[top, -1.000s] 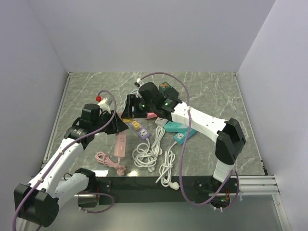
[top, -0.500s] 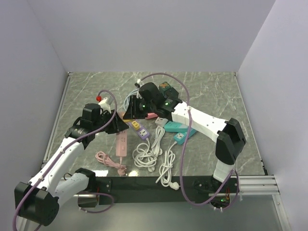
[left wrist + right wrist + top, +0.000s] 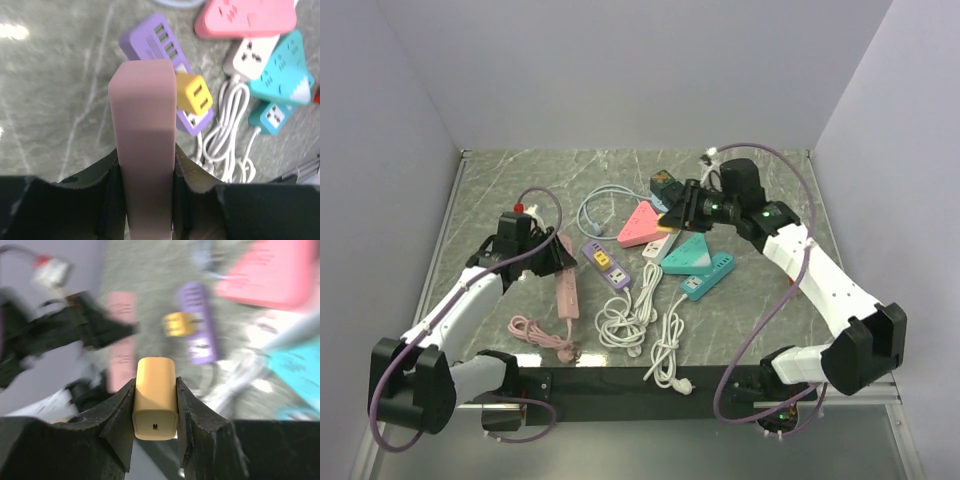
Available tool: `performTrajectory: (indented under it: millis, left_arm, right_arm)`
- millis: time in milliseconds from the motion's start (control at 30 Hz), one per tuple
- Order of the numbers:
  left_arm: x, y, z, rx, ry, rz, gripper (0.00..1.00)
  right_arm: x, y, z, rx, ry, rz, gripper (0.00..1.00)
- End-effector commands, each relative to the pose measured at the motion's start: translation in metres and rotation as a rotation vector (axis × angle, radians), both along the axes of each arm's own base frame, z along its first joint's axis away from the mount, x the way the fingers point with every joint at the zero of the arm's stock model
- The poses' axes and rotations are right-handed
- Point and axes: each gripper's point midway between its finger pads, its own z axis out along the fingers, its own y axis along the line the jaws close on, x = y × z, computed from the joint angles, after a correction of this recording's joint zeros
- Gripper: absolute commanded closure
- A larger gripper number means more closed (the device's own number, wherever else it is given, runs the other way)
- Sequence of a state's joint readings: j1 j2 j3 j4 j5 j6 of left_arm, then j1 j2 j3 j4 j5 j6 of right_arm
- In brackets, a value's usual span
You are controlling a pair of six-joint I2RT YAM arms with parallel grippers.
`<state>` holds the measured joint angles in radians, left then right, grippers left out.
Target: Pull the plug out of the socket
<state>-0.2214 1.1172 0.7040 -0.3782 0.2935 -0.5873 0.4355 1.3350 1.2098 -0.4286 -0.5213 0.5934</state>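
My left gripper (image 3: 553, 260) is shut on one end of a long pink power strip (image 3: 567, 291) held above the marble table; in the left wrist view the strip (image 3: 144, 130) sits clamped between the fingers (image 3: 192, 172). My right gripper (image 3: 678, 211) is shut on a small orange plug (image 3: 155, 394) and holds it in the air over the back middle of the table, well apart from the pink strip (image 3: 122, 337). A purple power strip (image 3: 607, 268) beside it carries a yellow plug (image 3: 194, 98).
A pink triangular strip (image 3: 644, 223), a white strip (image 3: 660, 245) and two teal strips (image 3: 703, 262) lie mid-table. White coiled cords (image 3: 630, 320) and a pink cord (image 3: 546, 335) lie near the front edge. A small box (image 3: 665, 184) sits at the back.
My right arm has swung from over the pink strip to the back right, carrying the orange plug away. My left gripper stays shut on the pink strip, shifted slightly.
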Motion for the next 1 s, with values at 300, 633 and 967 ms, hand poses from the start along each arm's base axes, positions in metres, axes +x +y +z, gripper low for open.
performTrajectory:
  millis: [300, 633, 967]
  left_arm:
    - [0.084, 0.118, 0.040, 0.200, -0.066, 0.331, 1.00]
    - [0.103, 0.203, 0.028, 0.362, 0.051, 0.620, 1.00]
    - [0.151, 0.242, -0.016, 0.487, 0.211, 0.639, 1.00]
  right_arm:
    - [0.026, -0.290, -0.125, -1.046, 0.404, -1.002, 1.00]
    - [0.015, -0.328, -0.182, -1.269, 0.638, -1.116, 1.00]
    - [0.027, -0.314, -0.206, -1.184, 0.689, -1.049, 0.94]
